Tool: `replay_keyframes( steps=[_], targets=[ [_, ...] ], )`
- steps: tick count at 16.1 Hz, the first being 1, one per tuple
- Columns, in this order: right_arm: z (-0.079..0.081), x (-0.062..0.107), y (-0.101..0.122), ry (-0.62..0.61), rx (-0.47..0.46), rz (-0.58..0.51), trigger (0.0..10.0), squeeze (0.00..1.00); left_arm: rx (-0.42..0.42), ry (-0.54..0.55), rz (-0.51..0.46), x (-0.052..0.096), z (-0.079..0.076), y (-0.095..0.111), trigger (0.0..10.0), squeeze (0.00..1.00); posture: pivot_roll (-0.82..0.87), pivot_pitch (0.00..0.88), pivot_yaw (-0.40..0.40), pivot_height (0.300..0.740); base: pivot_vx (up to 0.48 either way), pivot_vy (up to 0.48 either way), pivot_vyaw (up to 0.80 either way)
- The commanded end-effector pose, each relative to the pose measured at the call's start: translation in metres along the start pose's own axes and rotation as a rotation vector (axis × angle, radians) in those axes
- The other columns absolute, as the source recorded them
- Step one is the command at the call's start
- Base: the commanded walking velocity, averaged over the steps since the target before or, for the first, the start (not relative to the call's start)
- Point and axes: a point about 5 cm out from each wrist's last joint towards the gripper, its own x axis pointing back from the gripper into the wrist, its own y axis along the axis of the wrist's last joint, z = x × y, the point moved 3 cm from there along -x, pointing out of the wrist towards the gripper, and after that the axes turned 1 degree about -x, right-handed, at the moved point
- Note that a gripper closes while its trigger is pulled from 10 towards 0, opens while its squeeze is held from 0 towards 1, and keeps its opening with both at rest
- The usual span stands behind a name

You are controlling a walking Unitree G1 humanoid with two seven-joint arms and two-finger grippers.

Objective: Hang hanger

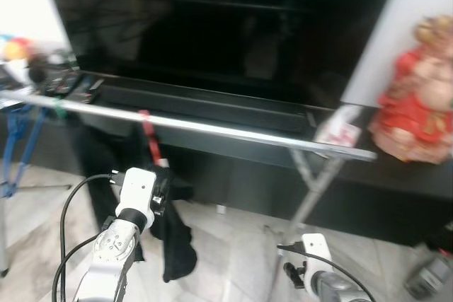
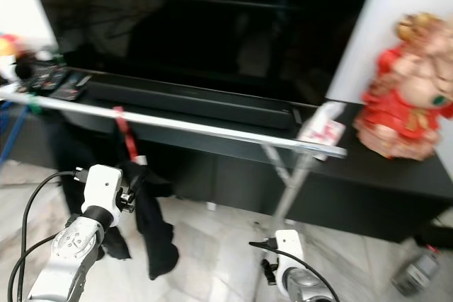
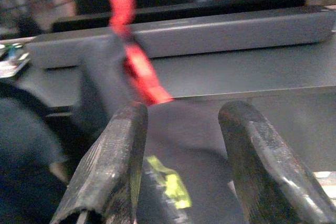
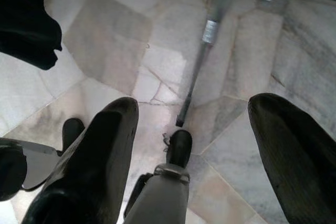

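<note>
A red hanger (image 1: 148, 134) hooks over the silver rail (image 1: 226, 130) of a clothes rack. From it a black garment (image 1: 177, 238) hangs down toward the floor. My left gripper (image 3: 181, 114) is raised just below the rail, right at the hanger's lower part and the garment. Its fingers (image 3: 113, 156) stand open, with the red hanger (image 3: 137, 69) and dark cloth just beyond them. The left wrist (image 1: 138, 192) shows white in the head view. My right gripper (image 4: 194, 103) hangs low and open over the marble floor, beside the rack's leg (image 4: 202, 56).
Behind the rail are a large black TV (image 1: 233, 19), a soundbar (image 1: 212, 100) and a low black stand (image 1: 396, 189). A red figurine (image 1: 417, 97) sits on the stand at the right. A pack of tissues lies behind the rail's right end. Blue frame (image 1: 14, 146) at far left.
</note>
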Motion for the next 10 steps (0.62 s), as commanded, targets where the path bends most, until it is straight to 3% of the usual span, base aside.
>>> replay_keyframes(
  steps=[1, 10],
  targets=[
    [0.0079, -0.0012, -0.0003, 0.020, -0.003, 0.004, 10.0, 0.00, -0.026, 0.007, -0.009, 0.0004, 0.0037, 0.0030, 10.0, 0.00, -0.01, 0.000, -0.062, 0.740, 0.000, 0.000, 0.00],
    [0.0083, -0.0012, -0.0008, 0.024, -0.004, 0.007, 10.0, 0.00, -0.025, -0.016, -0.003, 0.0003, -0.0004, 0.0017, 10.0, 0.00, -0.01, 0.000, -0.062, 0.740, 0.000, 0.000, 0.00]
  ],
)
